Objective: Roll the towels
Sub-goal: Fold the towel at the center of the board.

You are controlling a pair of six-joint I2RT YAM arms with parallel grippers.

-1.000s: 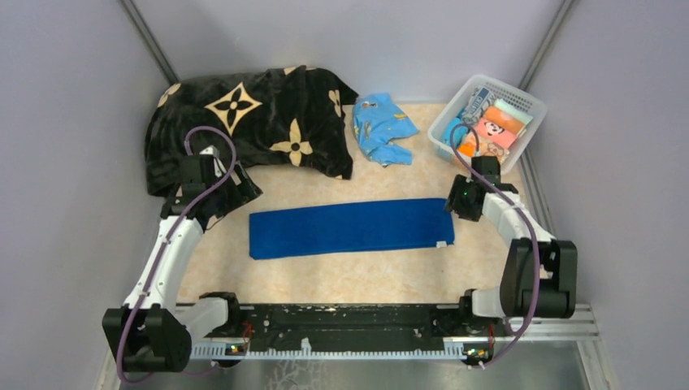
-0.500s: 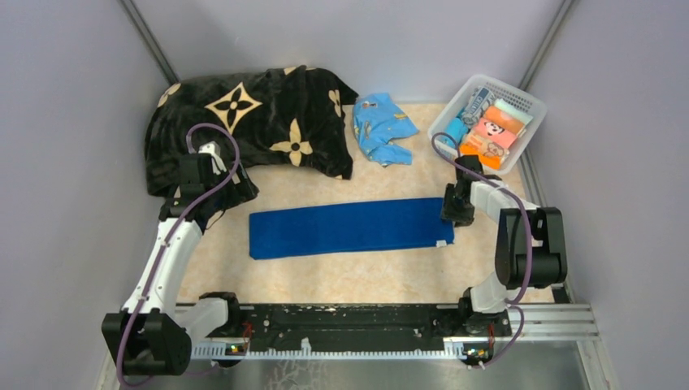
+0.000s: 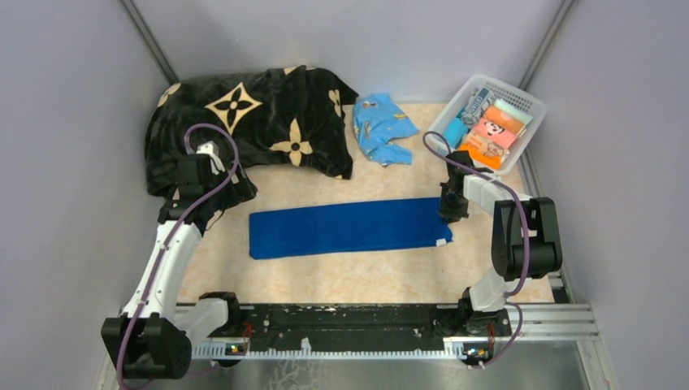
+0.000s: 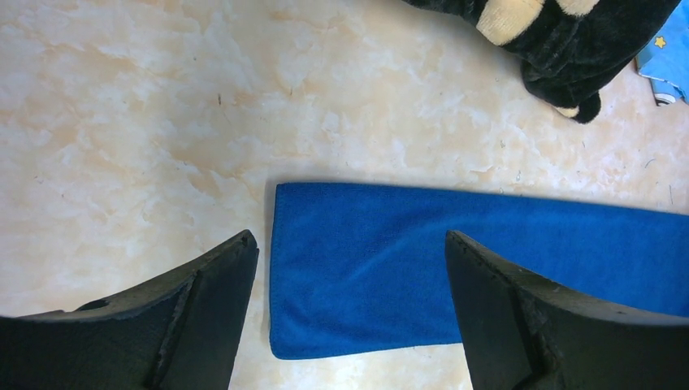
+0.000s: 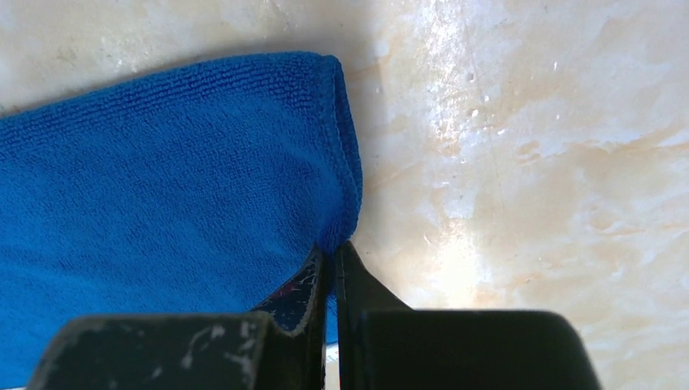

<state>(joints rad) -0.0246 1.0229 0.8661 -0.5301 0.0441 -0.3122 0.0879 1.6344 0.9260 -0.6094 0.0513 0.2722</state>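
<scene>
Rolling step in hand: the opening grip on the royal-blue towel [image 3: 349,228]; no turn of cloth is made yet.
Royal-blue towel: folded to a long strip, lying flat across the middle of the worktop [image 3: 341,276], running from near the left edge toward the right edge, parallel to the near edge.
Right gripper [image 5: 329,256]: down at the strip's right end, near the middle of the end edge; the fingers are closed to a sliver with the towel's hem caught at their tips.
Left gripper [image 4: 349,236]: raised over the left part of the worktop, clear of the cloth; the fingers are spread wide and hold nothing, and its wrist view frames the strip's left end between them.
Other towel: a small turquoise towel [image 3: 382,126] lies crumpled by the far edge, between the black blanket [image 3: 244,122] and the basket [image 3: 520,130] in the far right corner; unrolled.
Progress: by my reading very early, with no towel rolled.
Next move calls for: lifting the pinched end and turning it over toward the left edge, tightly enough to start a core. The pinch sits at one spot only, so the soft cloth will likely sag and skew. Keeping the roll square across the strip matters, and the free left gripper could pin the far end.
</scene>
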